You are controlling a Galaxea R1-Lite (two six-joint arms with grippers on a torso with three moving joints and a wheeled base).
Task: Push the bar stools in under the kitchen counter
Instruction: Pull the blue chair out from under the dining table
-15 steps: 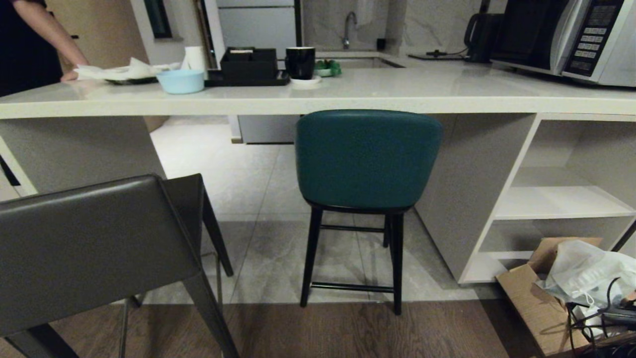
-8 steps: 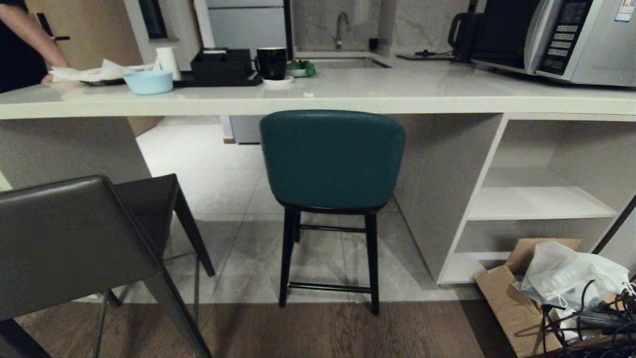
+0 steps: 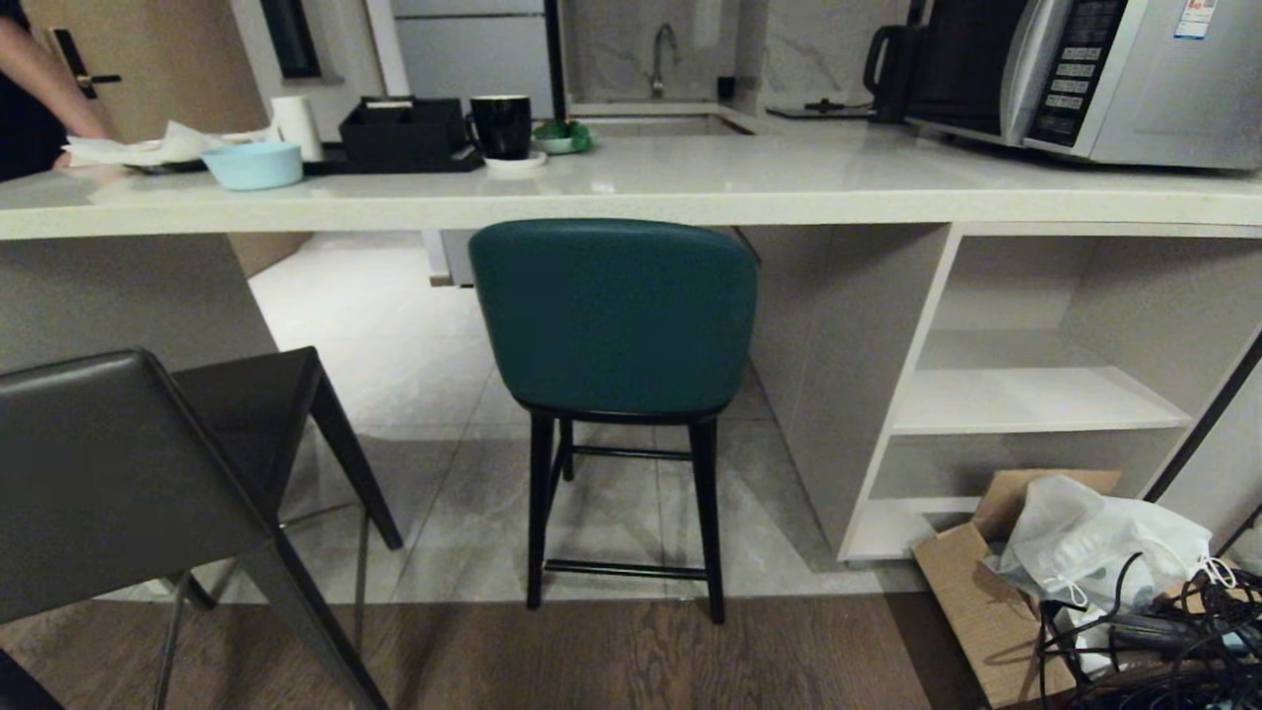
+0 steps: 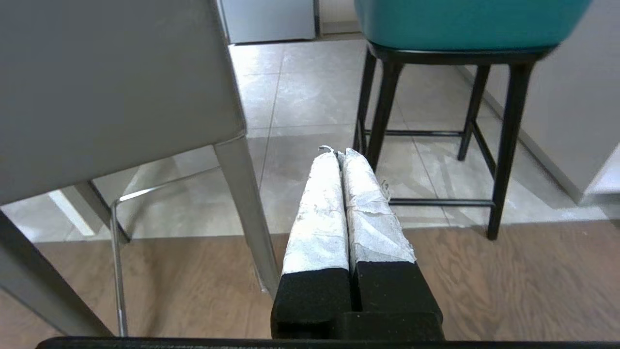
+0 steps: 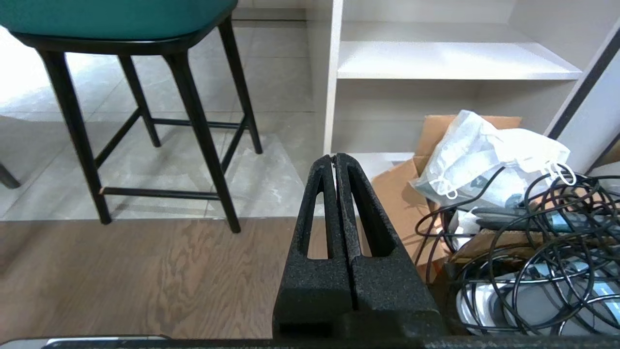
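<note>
The teal stool (image 3: pixel 613 325) stands at the kitchen counter (image 3: pixel 690 197), its back still in front of the counter's front edge and its black legs on the pale tiles. The grey stool (image 3: pixel 128 483) stands to its left and nearer the robot, well clear of the counter, with its rear legs on the wood floor.

Neither arm appears in the head view. In the left wrist view the left gripper (image 4: pixel 337 152) is held low and roughly level, pointing toward the gap between the two stools; the grey stool's leg is just beside it and the teal stool's legs lie ahead, apart from it. Its white-wrapped fingers (image 4: pixel 319 208) are pressed together with nothing between them.

In the right wrist view the right gripper (image 5: pixel 335 157) is likewise low, pointing at the foot of the white shelves (image 5: pixel 450 58), with the teal stool off to one side. Its black fingers (image 5: pixel 361 213) are closed flat against each other and empty. A cardboard box (image 5: pixel 402 194) with a white bag (image 5: pixel 484 150) and tangled black cables (image 5: pixel 533 242) sits beside it.
</note>
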